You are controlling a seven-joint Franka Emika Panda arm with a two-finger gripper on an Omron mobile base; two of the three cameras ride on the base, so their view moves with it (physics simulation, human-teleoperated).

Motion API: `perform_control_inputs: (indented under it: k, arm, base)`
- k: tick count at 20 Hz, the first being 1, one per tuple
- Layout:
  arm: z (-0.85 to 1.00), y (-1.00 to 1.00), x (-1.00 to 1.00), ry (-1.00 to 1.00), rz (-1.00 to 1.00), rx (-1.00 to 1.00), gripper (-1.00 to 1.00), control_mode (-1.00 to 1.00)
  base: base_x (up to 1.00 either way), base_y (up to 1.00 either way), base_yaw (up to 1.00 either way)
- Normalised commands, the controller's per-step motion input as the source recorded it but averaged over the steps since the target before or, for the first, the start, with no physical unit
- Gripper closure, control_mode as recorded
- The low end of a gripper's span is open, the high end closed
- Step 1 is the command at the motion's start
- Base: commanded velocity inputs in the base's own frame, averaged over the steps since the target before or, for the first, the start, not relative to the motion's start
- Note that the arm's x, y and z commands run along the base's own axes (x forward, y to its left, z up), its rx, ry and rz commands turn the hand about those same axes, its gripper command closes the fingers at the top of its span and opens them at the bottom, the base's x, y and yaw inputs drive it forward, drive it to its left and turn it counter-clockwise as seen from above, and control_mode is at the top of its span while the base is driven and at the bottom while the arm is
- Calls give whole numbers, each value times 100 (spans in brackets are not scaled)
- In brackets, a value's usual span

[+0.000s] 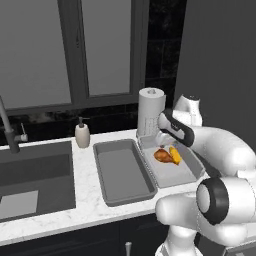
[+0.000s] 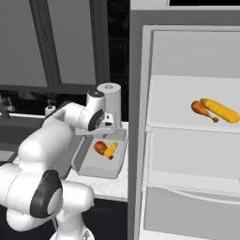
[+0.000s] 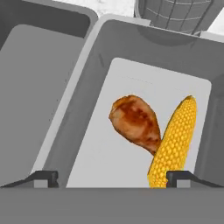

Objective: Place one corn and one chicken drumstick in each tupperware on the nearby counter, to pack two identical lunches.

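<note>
Your gripper (image 3: 112, 178) hangs wide open and empty over 1 packed tupperware (image 3: 94, 48), where a corn (image 3: 175, 142) lies beside a drumstick (image 3: 134, 122); next, fetch the fridge corn (image 2: 220, 110) for the empty tupperware (image 1: 122, 172).

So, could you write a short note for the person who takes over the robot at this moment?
Gripper: open, holding nothing, above the right container.
Right container: one drumstick and one corn cob inside, side by side. This lunch is packed.
Left container on the counter: empty.
Second drumstick and second corn cob: on a shelf of the open fridge.
Left to do: bring both to the left container.
</note>
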Motion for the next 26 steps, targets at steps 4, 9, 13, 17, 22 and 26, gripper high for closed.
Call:
perform_control_inputs:
  k: [4,9,13,17,22,26]
  arm:
    - [41,36,-100,1,0,-6,-100,-100]
    - [2,40,-100,7,0,-18,-100,-100]
    - [4,28,-96,13,-5,-12,-100,-100]
    - [63,-3,-86,17,-13,6,-100,-100]
    - [83,-7,-81,5,-16,22,-100,-100]
    - [28,0,-100,0,-11,6,-100,-100]
  base:
    - [0,0,0]
    - [0,0,0]
    - [0,0,0]
    - [0,0,0]
    - [0,0,0]
    - [0,0,0]
